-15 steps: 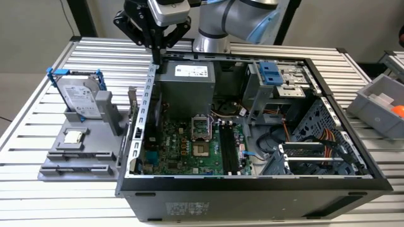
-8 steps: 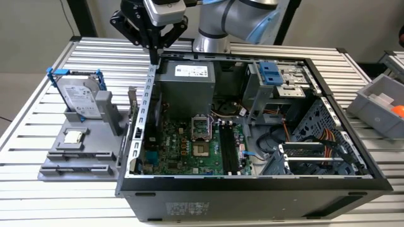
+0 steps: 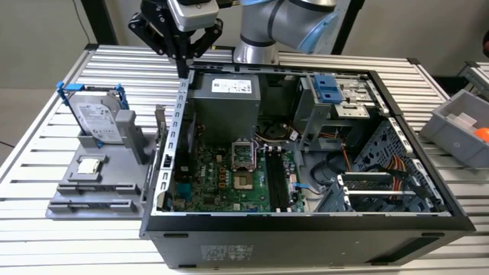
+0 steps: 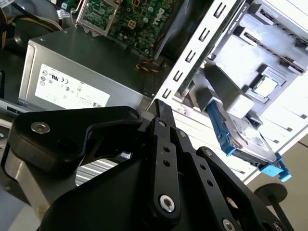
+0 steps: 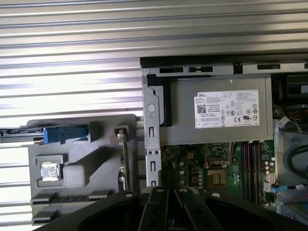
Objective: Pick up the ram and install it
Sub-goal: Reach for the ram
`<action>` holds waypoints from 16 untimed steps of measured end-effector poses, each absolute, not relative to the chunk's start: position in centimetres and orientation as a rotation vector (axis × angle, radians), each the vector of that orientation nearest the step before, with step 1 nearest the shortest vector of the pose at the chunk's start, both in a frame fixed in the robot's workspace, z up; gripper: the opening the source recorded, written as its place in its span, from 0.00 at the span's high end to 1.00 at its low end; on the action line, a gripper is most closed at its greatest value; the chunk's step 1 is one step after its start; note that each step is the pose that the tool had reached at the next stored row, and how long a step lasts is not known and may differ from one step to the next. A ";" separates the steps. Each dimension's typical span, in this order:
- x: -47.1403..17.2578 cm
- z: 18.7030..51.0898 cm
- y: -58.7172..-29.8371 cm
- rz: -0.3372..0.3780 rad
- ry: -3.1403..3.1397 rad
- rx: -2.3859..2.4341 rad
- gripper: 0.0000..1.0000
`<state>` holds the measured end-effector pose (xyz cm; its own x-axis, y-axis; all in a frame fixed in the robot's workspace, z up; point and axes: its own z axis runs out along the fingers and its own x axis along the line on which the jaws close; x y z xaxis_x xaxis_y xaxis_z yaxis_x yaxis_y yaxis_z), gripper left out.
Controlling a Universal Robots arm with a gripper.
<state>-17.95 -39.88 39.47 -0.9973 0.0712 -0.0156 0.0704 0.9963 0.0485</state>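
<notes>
The ram (image 3: 159, 127) stands on edge in the grey holder (image 3: 99, 192), in the long slots at its front, left of the open computer case. In the first wrist view the ram (image 5: 124, 154) is a thin strip seen edge-on, and in the second wrist view the ram (image 4: 219, 45) is at the upper right. My gripper (image 3: 183, 70) hangs above the case's back left corner, higher than the ram and behind it. Its fingers are shut together with nothing between them, as both wrist views confirm: gripper (image 4: 160, 106), gripper (image 5: 160, 188). The dark memory slots (image 3: 276, 180) lie on the motherboard.
A silver hard drive in a blue bracket (image 3: 95, 117) and a small square chip (image 3: 89, 166) share the holder. A grey power supply (image 3: 225, 106) fills the case's back left. A grey bin (image 3: 458, 129) holding something orange stands at the exterior view's right, on the slatted metal table (image 3: 38, 172).
</notes>
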 end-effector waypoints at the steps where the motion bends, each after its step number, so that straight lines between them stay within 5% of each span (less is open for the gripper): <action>1: -18.1 39.5 -39.9 0.075 3.121 0.111 1.00; 16: -19.1 39.5 -39.9 0.075 3.121 0.111 1.00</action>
